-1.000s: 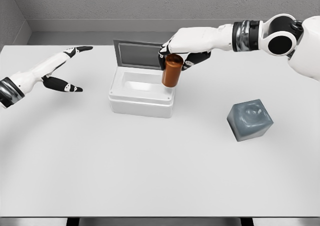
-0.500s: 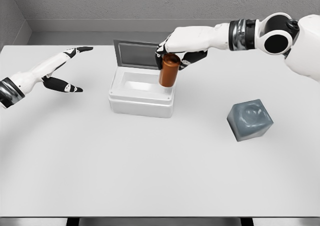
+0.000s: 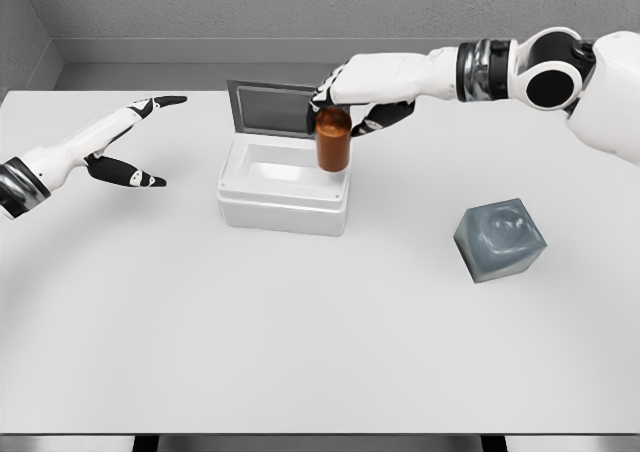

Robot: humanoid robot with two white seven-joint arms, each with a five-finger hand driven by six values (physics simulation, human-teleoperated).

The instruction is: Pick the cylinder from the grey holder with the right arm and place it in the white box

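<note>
— Where is the cylinder [image 3: 333, 139]?

— It's in my right hand [image 3: 362, 90], a brown-orange can held nearly upright, top end up under my palm. It hangs over the right-hand end of the white box [image 3: 283, 185]: its lower end overlaps the box's right rim from where I look, and I can't tell whether it touches the rim or floats just above it.

— How are your fingers on it?

— Curled down around its upper part, dark fingertips [image 3: 322, 99] wrapping the far left side, thumb side tucked behind to the right. My right arm comes in from the upper right, stretched almost level across the table [image 3: 300, 332].

— And the box itself?

— Open. Its grey lid [image 3: 268, 107] stands up at the back edge, and the shallow white tray faces me. My hand sits just in front of the lid's right corner.

— The grey holder [image 3: 500, 238]?

— Off to the right and nearer me, well apart from the box. It's a grey cube, tipped a little, with a round hollow in its top face, nothing in it.

— Your other hand?

— My left hand [image 3: 122, 144] hovers over the table's left side, well clear of the box. Fingers loose and spread, index pointing right across the table, thumb hanging lower. It holds nothing.
</note>
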